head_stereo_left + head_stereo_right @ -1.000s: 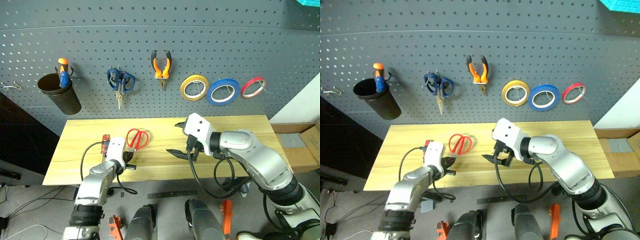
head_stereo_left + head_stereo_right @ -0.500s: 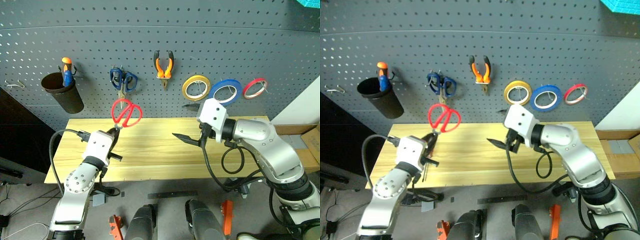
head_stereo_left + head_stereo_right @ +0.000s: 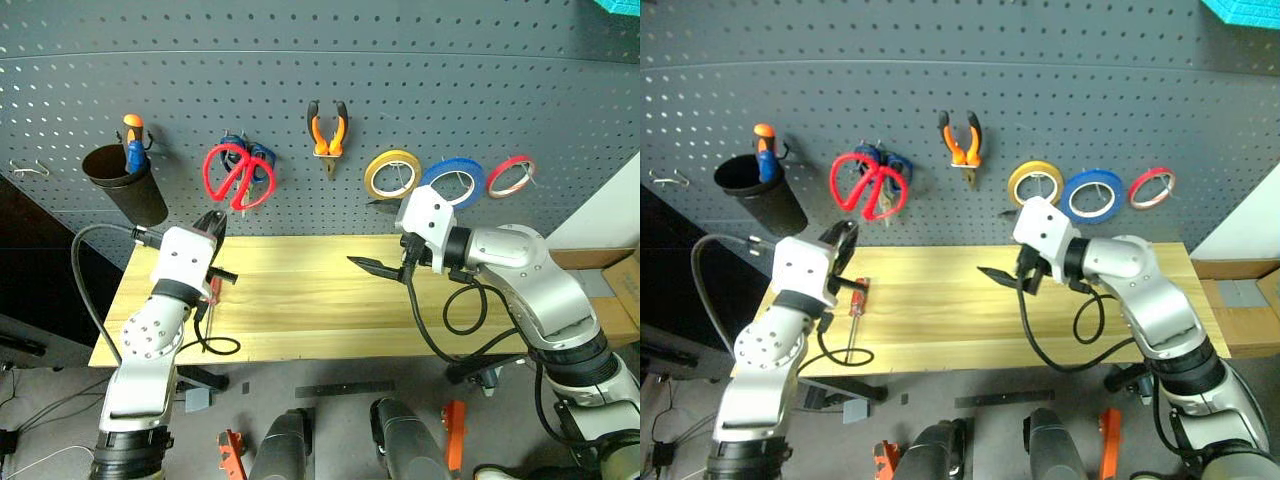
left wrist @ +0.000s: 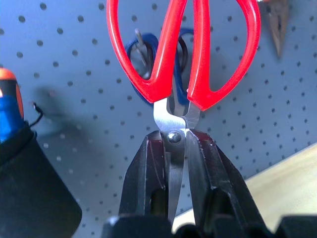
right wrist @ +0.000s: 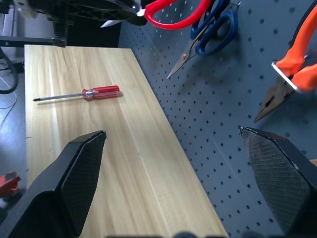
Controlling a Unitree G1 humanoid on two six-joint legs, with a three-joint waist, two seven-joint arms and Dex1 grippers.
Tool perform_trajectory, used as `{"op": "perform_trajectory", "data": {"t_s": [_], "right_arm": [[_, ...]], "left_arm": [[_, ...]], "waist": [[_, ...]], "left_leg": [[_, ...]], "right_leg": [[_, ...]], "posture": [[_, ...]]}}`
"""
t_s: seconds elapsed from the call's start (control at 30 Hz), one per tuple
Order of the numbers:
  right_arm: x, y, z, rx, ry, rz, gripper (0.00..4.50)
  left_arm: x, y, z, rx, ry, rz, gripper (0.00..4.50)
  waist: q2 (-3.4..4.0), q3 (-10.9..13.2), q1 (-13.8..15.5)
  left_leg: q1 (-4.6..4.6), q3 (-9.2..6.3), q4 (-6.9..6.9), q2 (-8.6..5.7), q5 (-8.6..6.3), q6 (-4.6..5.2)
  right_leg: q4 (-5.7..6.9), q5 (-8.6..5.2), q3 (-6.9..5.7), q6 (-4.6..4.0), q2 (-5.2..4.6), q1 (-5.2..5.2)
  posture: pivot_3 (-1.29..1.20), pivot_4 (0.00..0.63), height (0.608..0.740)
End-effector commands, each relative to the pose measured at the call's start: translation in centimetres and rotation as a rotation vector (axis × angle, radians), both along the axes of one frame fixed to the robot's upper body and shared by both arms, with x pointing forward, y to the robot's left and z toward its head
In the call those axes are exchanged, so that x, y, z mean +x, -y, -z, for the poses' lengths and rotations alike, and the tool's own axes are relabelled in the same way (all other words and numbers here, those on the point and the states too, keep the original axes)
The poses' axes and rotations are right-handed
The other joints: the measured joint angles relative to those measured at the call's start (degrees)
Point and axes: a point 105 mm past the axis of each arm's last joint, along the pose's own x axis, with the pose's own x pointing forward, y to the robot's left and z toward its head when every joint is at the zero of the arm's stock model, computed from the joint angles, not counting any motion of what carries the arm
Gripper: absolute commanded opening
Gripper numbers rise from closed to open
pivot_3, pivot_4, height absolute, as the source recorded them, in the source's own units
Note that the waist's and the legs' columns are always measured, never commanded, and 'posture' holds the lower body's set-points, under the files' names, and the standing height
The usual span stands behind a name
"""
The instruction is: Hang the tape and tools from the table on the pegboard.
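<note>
Two arms are over the table [image 3: 300, 300]. On the left, the left gripper [image 4: 177, 148] is closed on the blades of the red scissors [image 3: 238, 178], handles up in front of the blue scissors [image 3: 262, 160] on the pegboard [image 3: 300, 80]. The red screwdriver [image 3: 857, 302] lies on the table. The right gripper [image 5: 178, 173] is wide open and empty. The blue tape [image 3: 453, 180] hangs on the pegboard.

red scissors [image 4: 183, 54] blades hidden, handles cropped

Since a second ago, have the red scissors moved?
Yes. The red scissors, shut in the left gripper's jaws, rose from the table to the blue scissors on the pegboard.
</note>
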Motion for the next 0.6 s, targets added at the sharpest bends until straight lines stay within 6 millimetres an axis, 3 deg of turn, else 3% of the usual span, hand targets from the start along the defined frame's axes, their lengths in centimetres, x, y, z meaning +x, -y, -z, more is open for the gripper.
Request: {"op": "perform_trajectory", "data": {"t_s": [0.03,0.23,0.47,0.6], "right_arm": [[-0.2,-0.2,-1.5,0.017,0.064,-0.007,4.5],[-0.2,-0.4,-2.0,0.023,0.082,-0.007,4.5],[-0.1,-1.2,-5.0,0.153,0.129,-0.019,4.5],[-0.2,-1.4,-5.2,0.165,0.134,-0.026,4.5]], "left_arm": [[1.0,0.7,-0.9,-0.022,0.01,0.024,0.26],[2.3,0.2,-0.9,-0.058,-0.004,-0.004,0.26],[2.7,0.3,0.3,-0.108,-0.056,-0.015,0.26],[3.0,0.3,1.0,-0.131,-0.091,-0.038,0.26]], "waist": [[0.0,0.0,-0.03],[0.0,0.0,-0.1],[0.0,0.0,-0.18],[0.0,0.0,-0.15]], "left_leg": [[0.0,0.01,0.01,-0.01,0.0,0.0],[0.0,0.01,-0.03,-0.02,0.0,0.0],[0.0,0.01,-0.02,-0.02,0.0,0.0],[0.0,-0.01,-0.01,-0.03,0.0,0.0]], "right_leg": [[0.01,0.0,0.01,0.0,0.02,0.01],[0.02,0.01,0.02,0.0,0.01,-0.03],[0.06,0.02,0.03,0.0,0.01,-0.04],[0.06,0.02,0.01,0.0,0.01,-0.03]], "posture": [[-0.12,0.199,0.74],[-0.13,0.199,0.74],[-0.12,0.197,0.74],[-0.12,0.198,0.74]]}}
